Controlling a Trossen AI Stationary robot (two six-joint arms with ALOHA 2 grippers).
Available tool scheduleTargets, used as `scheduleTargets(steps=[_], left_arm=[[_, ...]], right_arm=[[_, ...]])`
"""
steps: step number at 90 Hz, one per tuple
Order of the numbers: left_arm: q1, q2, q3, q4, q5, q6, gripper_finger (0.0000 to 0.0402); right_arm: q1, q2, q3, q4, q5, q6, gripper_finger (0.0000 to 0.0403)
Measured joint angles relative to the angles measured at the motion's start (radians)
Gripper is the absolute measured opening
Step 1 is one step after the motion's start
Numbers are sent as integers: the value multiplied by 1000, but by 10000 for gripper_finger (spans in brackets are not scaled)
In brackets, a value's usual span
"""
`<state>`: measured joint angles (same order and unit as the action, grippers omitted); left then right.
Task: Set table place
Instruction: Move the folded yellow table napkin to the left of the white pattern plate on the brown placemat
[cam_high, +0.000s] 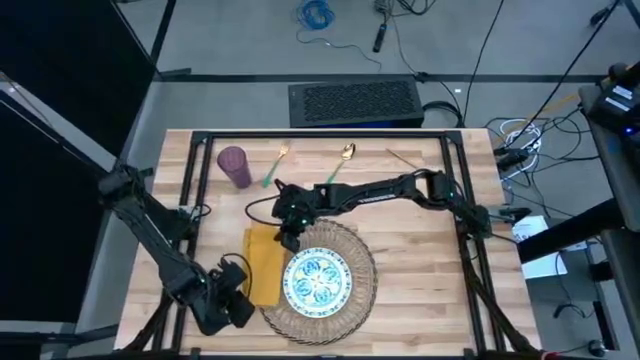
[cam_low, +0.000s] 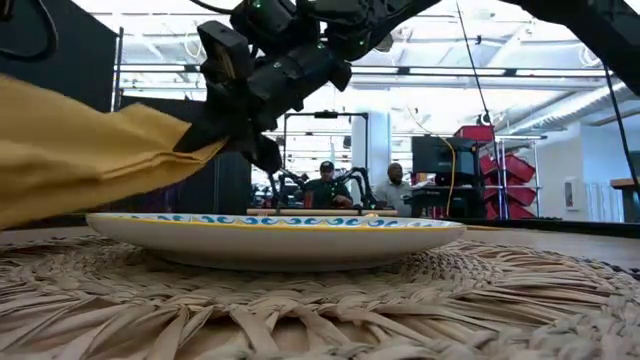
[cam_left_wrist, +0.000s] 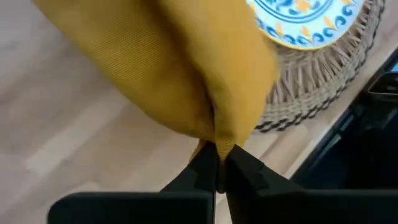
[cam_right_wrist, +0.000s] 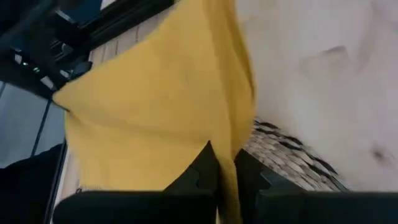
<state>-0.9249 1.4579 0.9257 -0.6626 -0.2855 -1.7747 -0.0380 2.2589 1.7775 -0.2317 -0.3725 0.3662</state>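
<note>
A yellow napkin (cam_high: 263, 262) stretches between my two grippers, just left of the white plate with a teal pattern (cam_high: 315, 280). The plate sits on the round woven mat (cam_high: 352, 262) near the table's front edge. My left gripper (cam_high: 238, 292) is shut on the napkin's near end. My right gripper (cam_high: 290, 238) is shut on its far end. The purple cup (cam_high: 234, 165), the fork (cam_high: 275, 168) and the spoon (cam_high: 341, 158) stand or lie at the table's far side. My left gripper pinches the napkin's near end (cam_left_wrist: 217, 142) between its two shut fingers, and the cloth bunches into folds there. My right gripper pinches the napkin's far end (cam_right_wrist: 225, 152) between its two fingers, coming from the far right. In the low view the cloth (cam_low: 90, 160) hangs from that gripper above the plate's level.
A black metal frame (cam_high: 330, 135) runs around the light wooden tabletop. A thin pale stick (cam_high: 404, 158) lies at the far right. Bare planks (cam_high: 430, 270) lie right of the mat. People sit in the room beyond the table (cam_low: 360, 188).
</note>
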Motion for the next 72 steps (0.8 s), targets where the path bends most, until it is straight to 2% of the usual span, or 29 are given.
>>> scheduleTargets(steps=[24, 31, 40, 57, 72], left_arm=[[0, 11, 0, 22, 8, 0, 0], [0, 11, 0, 23, 8, 0, 0], [0, 11, 0, 24, 12, 2, 0], [0, 10, 0, 23, 16, 7, 0], [0, 10, 0, 20, 21, 1, 0]], right_arm=[[8, 14, 2, -17, 5, -12, 1], [8, 24, 2, -13, 5, -12, 12], [7, 24, 2, -27, 8, -27, 49], [3, 24, 7, -35, 6, -44, 143], [-21, 21, 75, -112, -28, -104, 204]])
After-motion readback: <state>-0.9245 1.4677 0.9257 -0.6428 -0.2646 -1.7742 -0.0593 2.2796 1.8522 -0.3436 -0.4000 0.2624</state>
